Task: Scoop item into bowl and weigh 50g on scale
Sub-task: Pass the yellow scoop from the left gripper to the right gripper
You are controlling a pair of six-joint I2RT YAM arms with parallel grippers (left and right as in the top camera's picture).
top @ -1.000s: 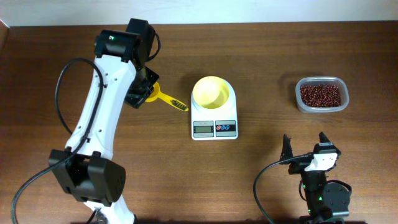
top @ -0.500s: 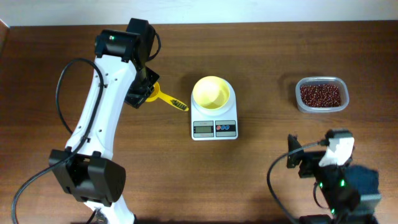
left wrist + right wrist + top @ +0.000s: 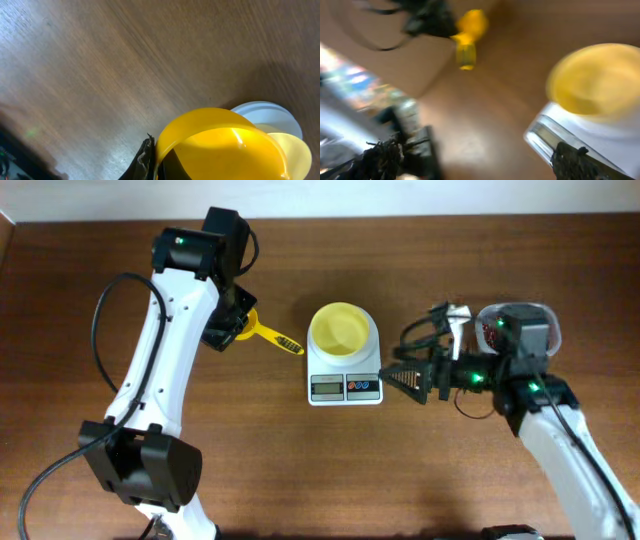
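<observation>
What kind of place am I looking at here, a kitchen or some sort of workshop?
Probably a robot test bench, not a kitchen: a white left arm and right arm work at a wooden table, where a small scale stands with a yellow bowl on it.

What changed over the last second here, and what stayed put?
In the overhead view the right pincer, open, swung from the lower right up and left to just right of the scale; its arm now partly covers the bean tub. Nothing was grasped or released. Unchanged: left pincer shut on the yellow scoop, bowl on the scale.
</observation>
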